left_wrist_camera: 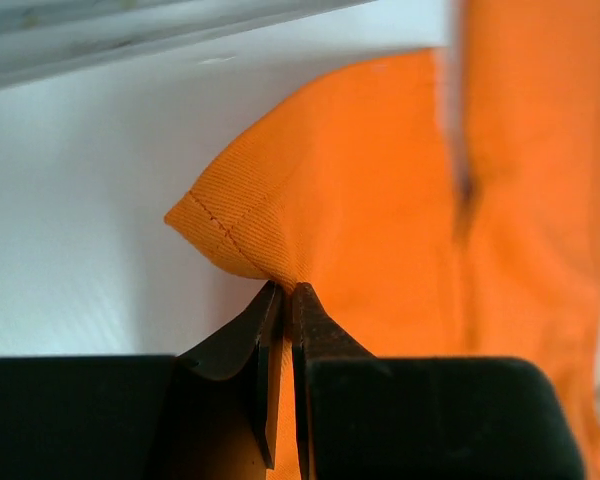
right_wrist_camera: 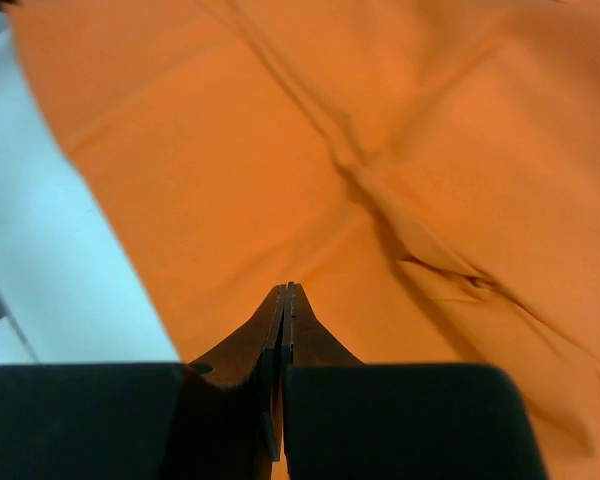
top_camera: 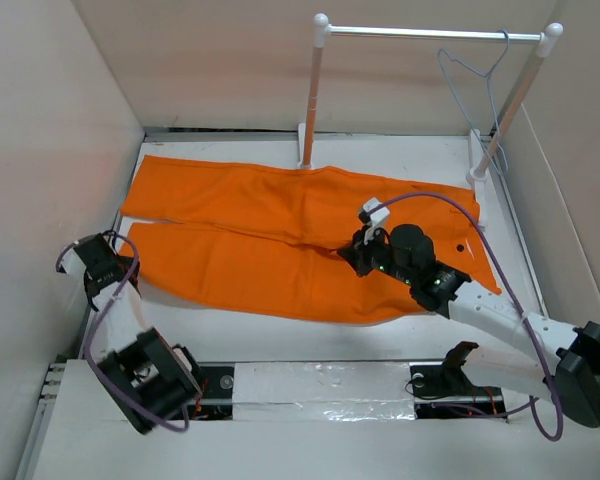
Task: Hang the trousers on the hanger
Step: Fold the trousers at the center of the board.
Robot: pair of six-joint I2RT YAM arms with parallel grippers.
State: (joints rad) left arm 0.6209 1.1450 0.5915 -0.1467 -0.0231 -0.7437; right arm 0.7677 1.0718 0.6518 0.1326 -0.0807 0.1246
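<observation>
Trousers (top_camera: 270, 225), bright orange, lie flat on the white table (top_camera: 400, 160), one leg's hem corner pinched in the left gripper (left_wrist_camera: 283, 295). The right gripper (right_wrist_camera: 288, 292) is shut and empty above the cloth mid-garment. Beyond it, the hanger (top_camera: 487, 76) hangs on the rail (top_camera: 430, 33).

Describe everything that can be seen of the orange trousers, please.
The trousers are bright orange cloth with a fine ribbed weave. They lie spread flat on the white table, with the two legs side by side pointing toward the left arm's side. At the waist end a small dark button shows. Soft creases gather at the crotch. The left gripper is shut on the stitched hem corner of the near leg. The right gripper is shut and empty above the cloth near the crotch.
</observation>
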